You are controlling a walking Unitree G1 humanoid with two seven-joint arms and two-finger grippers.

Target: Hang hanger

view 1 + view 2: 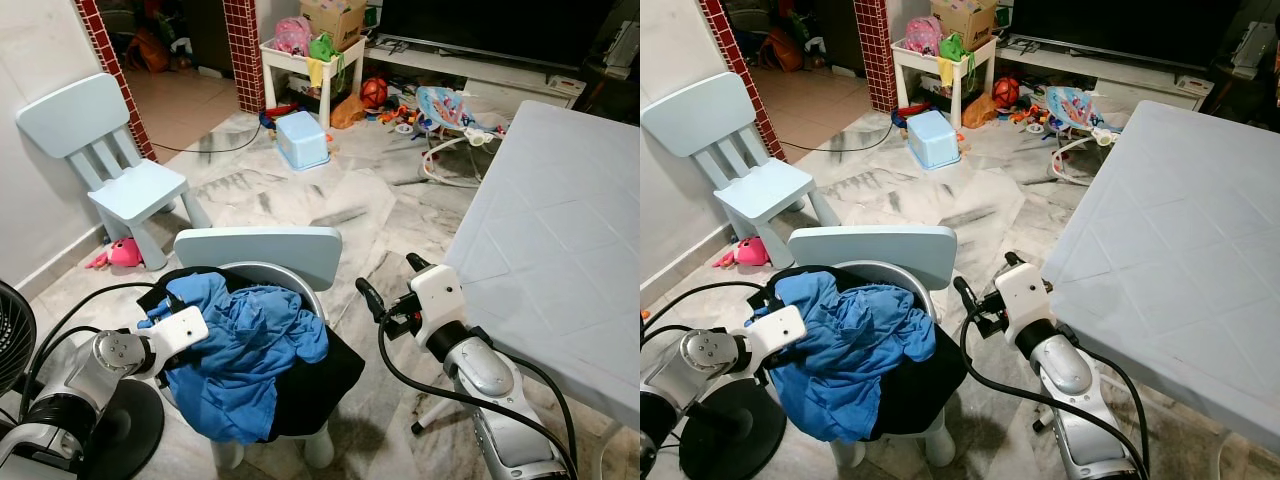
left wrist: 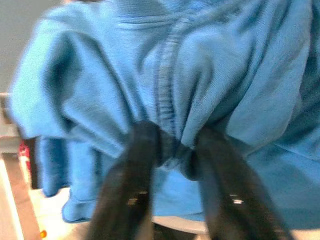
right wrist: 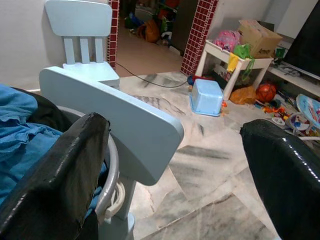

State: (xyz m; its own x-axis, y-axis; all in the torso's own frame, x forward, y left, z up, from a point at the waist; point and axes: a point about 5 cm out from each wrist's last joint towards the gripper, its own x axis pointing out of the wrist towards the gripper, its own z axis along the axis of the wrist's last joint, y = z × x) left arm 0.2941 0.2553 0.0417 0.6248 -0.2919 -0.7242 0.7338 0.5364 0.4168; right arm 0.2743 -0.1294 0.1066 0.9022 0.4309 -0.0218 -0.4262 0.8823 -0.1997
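Observation:
A small light-blue chair [image 1: 262, 252] in front of me carries a heap of clothes: a blue garment [image 1: 245, 350] on top of a black one [image 1: 315, 385]. A grey curved rim [image 1: 275, 272] shows behind the heap, under the chair's backrest. My left gripper [image 2: 172, 150] reaches into the heap from the left, its two black fingers [image 2: 132, 175] pinching a bunched fold of the blue garment. My right gripper [image 1: 392, 280] hovers just right of the chair at backrest height, open, with nothing between its fingers. I cannot make out a hanger.
A white quilted table [image 1: 560, 240] fills the right side, close to my right arm. A black fan base [image 1: 130, 430] stands at the lower left. Farther off are a second blue chair [image 1: 120, 170], a blue tub [image 1: 300, 140], a baby bouncer [image 1: 450, 110] and scattered toys.

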